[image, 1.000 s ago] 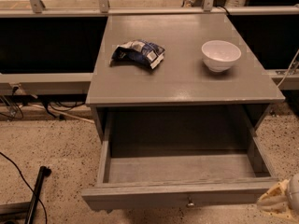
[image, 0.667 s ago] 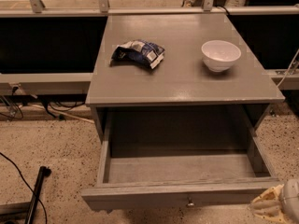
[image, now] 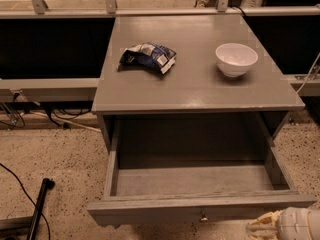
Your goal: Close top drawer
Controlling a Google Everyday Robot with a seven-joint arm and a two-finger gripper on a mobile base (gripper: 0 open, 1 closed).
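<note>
The top drawer (image: 200, 206) is a wide grey wooden drawer, pulled far out of the grey cabinet (image: 195, 91) toward me. Its inside is bare. A small round metal knob (image: 203, 217) sits at the centre of its front. My gripper (image: 262, 227) shows at the bottom right corner, pale and cream coloured, just below and in front of the right end of the drawer front. It is close to the front, and contact cannot be made out. The lower drawers are out of view.
On the cabinet top lie a crumpled blue and white snack bag (image: 147, 56) and a white bowl (image: 236, 59). A black rod (image: 37, 209) and cables lie on the speckled floor at the left. Dark shelving with metal rails runs behind.
My gripper has moved left along the bottom edge, nearer the knob of the drawer front. The drawer has not moved.
</note>
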